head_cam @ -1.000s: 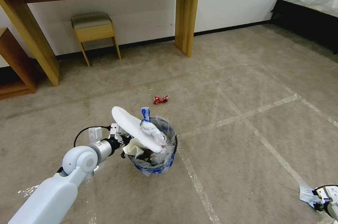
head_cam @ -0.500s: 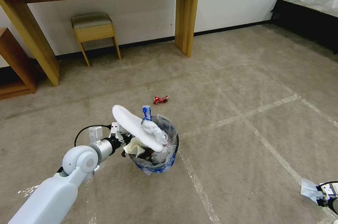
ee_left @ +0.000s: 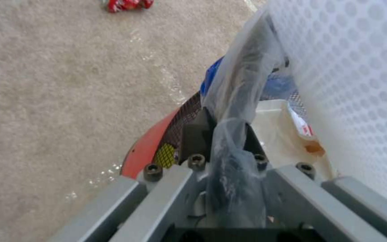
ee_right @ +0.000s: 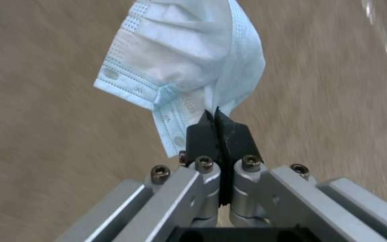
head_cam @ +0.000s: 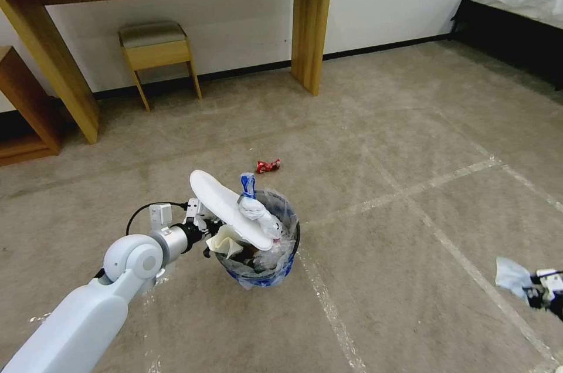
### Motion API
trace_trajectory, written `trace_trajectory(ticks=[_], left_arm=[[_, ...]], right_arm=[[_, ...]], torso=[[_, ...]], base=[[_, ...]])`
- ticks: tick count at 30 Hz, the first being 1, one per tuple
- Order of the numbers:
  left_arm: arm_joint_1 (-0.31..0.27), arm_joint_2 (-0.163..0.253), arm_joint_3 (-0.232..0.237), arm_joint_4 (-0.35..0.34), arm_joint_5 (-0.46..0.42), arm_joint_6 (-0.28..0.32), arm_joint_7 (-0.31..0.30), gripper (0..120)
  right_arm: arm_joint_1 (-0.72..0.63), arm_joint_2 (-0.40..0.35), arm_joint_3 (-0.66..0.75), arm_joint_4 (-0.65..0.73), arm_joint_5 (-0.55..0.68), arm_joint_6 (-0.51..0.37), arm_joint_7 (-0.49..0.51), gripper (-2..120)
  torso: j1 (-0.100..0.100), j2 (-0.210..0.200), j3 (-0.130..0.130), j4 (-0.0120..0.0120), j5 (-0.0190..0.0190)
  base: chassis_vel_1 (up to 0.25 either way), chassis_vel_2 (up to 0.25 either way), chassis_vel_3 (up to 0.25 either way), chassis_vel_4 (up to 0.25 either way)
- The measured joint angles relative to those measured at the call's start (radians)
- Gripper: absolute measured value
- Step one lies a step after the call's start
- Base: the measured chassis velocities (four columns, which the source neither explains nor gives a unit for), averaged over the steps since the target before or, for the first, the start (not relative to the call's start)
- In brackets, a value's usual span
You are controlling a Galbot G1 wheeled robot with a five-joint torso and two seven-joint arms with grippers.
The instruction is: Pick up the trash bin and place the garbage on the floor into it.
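My right fingers (ee_right: 218, 129) grip a pale-blue mask (ee_right: 182, 72), now lifted higher; my left fingers (ee_left: 222, 134) clamp the bin (head_cam: 258, 270) rim, ready.

A beige carpet (head_cam: 410, 126) crossed by pale tape lines (head_cam: 463, 173) covers the floor. On it lie a crushed red can (head_cam: 268, 166), and by the wall stand a wooden stool (head_cam: 157, 53) and the desk legs (head_cam: 308, 24).
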Motion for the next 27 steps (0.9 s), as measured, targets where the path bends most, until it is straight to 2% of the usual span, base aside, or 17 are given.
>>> trace_trajectory(ticks=[2,6,8,9,12,14,15,18,20,24,26,27], left_arm=[[-0.015,0.000,0.010,0.014,-0.027,0.001,0.000,1],[-0.020,0.003,0.009,0.016,-0.050,0.002,-0.005,1],[-0.034,0.006,0.009,0.019,-0.073,0.008,-0.014,1],[-0.034,0.006,0.009,0.019,-0.073,0.008,-0.014,1],[-0.042,0.006,0.009,0.020,-0.085,0.010,-0.024,1],[-0.042,0.009,0.011,0.016,-0.100,0.019,-0.037,1],[-0.042,0.009,0.011,0.016,-0.100,0.019,-0.037,1],[-0.044,0.008,0.019,0.003,-0.123,0.026,-0.046,1],[-0.046,0.008,0.027,0.001,-0.127,0.027,-0.047,1],[-0.045,0.007,0.044,-0.006,-0.135,0.027,-0.050,1],[-0.037,-0.003,0.068,-0.014,-0.131,0.027,-0.052,1],[-0.037,-0.003,0.068,-0.014,-0.131,0.027,-0.052,1]], right_arm=[[-0.051,-0.031,0.042,0.133,0.047,0.016,-0.037,0],[-0.056,-0.064,0.038,0.238,0.107,0.024,-0.061,0],[-0.046,-0.098,0.018,0.343,0.185,0.029,-0.100,0],[-0.046,-0.098,0.018,0.343,0.185,0.029,-0.100,0],[-0.017,-0.125,-0.021,0.406,0.241,0.028,-0.132,0],[0.049,-0.162,-0.105,0.485,0.325,0.018,-0.163,0],[0.049,-0.162,-0.105,0.485,0.325,0.018,-0.163,0],[0.106,-0.199,-0.175,0.562,0.443,-0.002,-0.162,0],[0.112,-0.211,-0.182,0.579,0.472,-0.009,-0.168,0],[0.110,-0.230,-0.182,0.597,0.502,-0.021,-0.194,0],[0.100,-0.245,-0.170,0.604,0.508,-0.027,-0.259,0],[0.100,-0.245,-0.170,0.604,0.508,-0.027,-0.259,0]], torso=[[0.000,0.000,0.000,-0.0006,-0.0005],[0.000,0.000,0.000,0.0003,-0.0001],[0.000,0.000,0.000,0.0006,-0.0003],[0.000,0.000,0.000,0.0006,-0.0003],[0.000,0.000,0.000,0.0001,-0.0005],[0.000,0.000,0.000,0.0005,0.0002],[0.000,0.000,0.000,0.0005,0.0002],[0.000,0.000,0.000,0.0004,-0.0001],[0.000,0.000,0.000,0.0002,-0.0002],[0.000,0.000,0.000,-0.0001,-0.0001],[0.000,0.000,0.000,0.0001,-0.0001],[0.000,0.000,0.000,0.0001,-0.0001]], base=[[0.000,0.000,0.000,0.000],[0.000,0.000,0.000,0.000],[0.000,0.000,0.000,0.000],[0.000,0.000,0.000,0.000],[0.000,0.000,0.000,0.000],[0.000,0.000,0.000,0.000],[0.000,0.000,0.000,0.000],[0.000,0.000,0.000,0.000],[0.000,0.000,0.000,0.000],[0.000,0.000,0.000,0.000],[0.000,0.000,0.000,0.000],[0.000,0.000,0.000,0.000]])
